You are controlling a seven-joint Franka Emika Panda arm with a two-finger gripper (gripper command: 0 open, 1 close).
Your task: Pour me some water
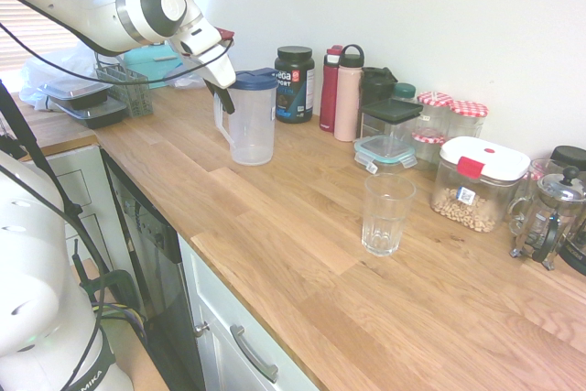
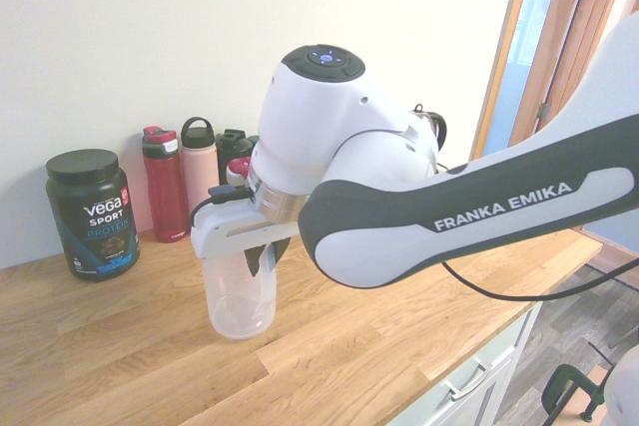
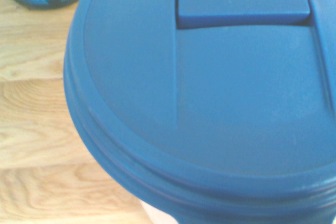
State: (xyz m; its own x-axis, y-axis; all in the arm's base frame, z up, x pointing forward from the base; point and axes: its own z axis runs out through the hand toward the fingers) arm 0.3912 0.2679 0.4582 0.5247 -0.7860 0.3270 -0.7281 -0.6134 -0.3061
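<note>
One clear plastic jug with a blue lid [image 1: 250, 116] hangs upright in our clamped gripper [image 1: 222, 98] above the worktop, the empty ribbed glass [image 1: 385, 213] standing at four o'clock, well apart.

1. A home kitchen: a long wooden surface [image 1: 275, 217] runs above white drawers [image 1: 243, 354] and a dishwasher [image 1: 151, 263].
2. Food jars [image 1: 467, 121], drink bottles [image 1: 346, 93], a French press [image 1: 549, 217] and a protein tub [image 1: 295, 84] line the wall.
</note>
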